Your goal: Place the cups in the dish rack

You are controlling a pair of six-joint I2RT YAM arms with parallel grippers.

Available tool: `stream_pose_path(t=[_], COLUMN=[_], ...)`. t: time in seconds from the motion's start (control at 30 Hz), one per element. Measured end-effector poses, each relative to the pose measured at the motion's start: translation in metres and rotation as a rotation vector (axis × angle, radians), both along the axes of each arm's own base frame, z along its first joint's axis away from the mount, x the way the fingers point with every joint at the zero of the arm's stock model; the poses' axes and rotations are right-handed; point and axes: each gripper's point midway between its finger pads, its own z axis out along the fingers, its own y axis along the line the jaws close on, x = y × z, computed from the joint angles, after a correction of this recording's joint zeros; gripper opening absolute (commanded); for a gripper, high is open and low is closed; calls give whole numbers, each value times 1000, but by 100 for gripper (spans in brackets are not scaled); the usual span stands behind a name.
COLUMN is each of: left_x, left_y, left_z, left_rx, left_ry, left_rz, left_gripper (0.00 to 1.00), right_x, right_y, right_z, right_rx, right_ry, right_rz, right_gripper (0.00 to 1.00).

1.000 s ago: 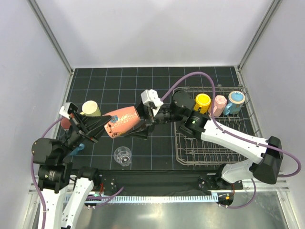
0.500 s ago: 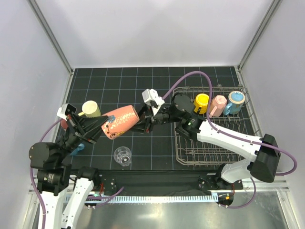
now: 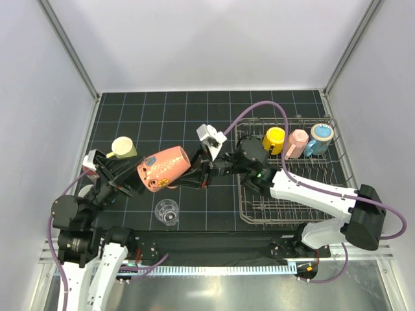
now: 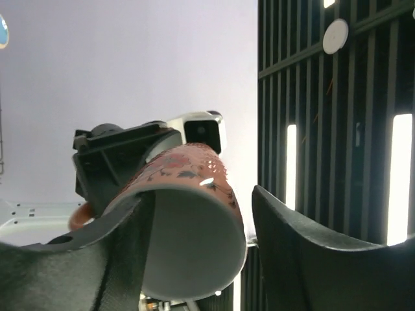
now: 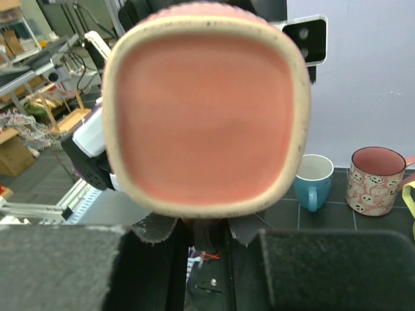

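A salmon cup with a flower pattern [image 3: 163, 168] hangs on its side above the mat, between my two grippers. My right gripper [image 3: 194, 176] is shut on it from the right; in the right wrist view its base [image 5: 206, 107] fills the frame above the gripper [image 5: 211, 233]. My left gripper [image 3: 126, 178] stands open at its mouth end, and the left wrist view shows a gap between the cup [image 4: 188, 246] and one finger [image 4: 305, 253]. The dish rack [image 3: 272, 214] at the right holds a yellow cup [image 3: 275, 139], a pink cup [image 3: 297, 143] and a blue cup [image 3: 319, 138].
A pale yellow cup [image 3: 123, 148] stands on the mat at the left and a clear glass tumbler [image 3: 166, 212] near the front. The right wrist view shows a blue mug [image 5: 311, 180] and a pink patterned mug [image 5: 376, 180] on the mat.
My right gripper has shut on the salmon cup. My left gripper, shut on it before, has opened and drawn back a little toward the near left. The cup dropped slightly.
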Motion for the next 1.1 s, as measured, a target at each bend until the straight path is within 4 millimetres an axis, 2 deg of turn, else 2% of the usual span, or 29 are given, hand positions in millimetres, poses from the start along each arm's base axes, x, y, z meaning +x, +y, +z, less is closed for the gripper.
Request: stream_pose_path(t=[0.07, 0.17, 0.27, 0.37, 0.47, 0.53, 0.6, 0.63, 0.67, 0.73, 0.83, 0.97, 1.1], left_x=[3, 3, 8, 11, 13, 16, 19, 21, 25, 33, 51, 56, 50], left_y=[2, 5, 7, 10, 11, 11, 10, 9, 8, 2, -6, -8, -6], left_z=[-12, -22, -34, -45, -56, -66, -75, -80, -85, -97, -119, -132, -125], left_rx=[2, 1, 9, 15, 45, 82, 138, 168, 197, 266, 363, 451, 493], left_ry=[29, 52, 90, 136, 161, 176, 173, 169, 171, 183, 224, 204, 130], left_rz=[18, 40, 67, 90, 111, 125, 133, 134, 129, 101, 54, 43, 56], left_gripper=[70, 77, 82, 82, 82, 82, 83, 83, 84, 86, 87, 88, 89], right_x=[-1, 4, 7, 20, 46, 70, 103, 115, 136, 164, 188, 186, 174], right_y=[-5, -15, -25, -36, -52, -65, -85, -97, -117, -163, -238, -320, -384], right_z=[5, 8, 11, 14, 4, -13, -38, -54, -72, -108, -151, -194, -227], right_rx=[5, 9, 6, -12, -70, -139, -230, -287, -343, -457, -577, -694, -742], right_ry=[27, 71, 112, 164, 233, 285, 357, 394, 437, 517, 618, 740, 869], right_rz=[-22, -80, -146, -267, -455, -605, -789, -873, -990, -1192, -1446, -1686, -1863], right_gripper=[4, 4, 4, 4, 4, 4, 4, 4, 4, 4, 4, 4, 4])
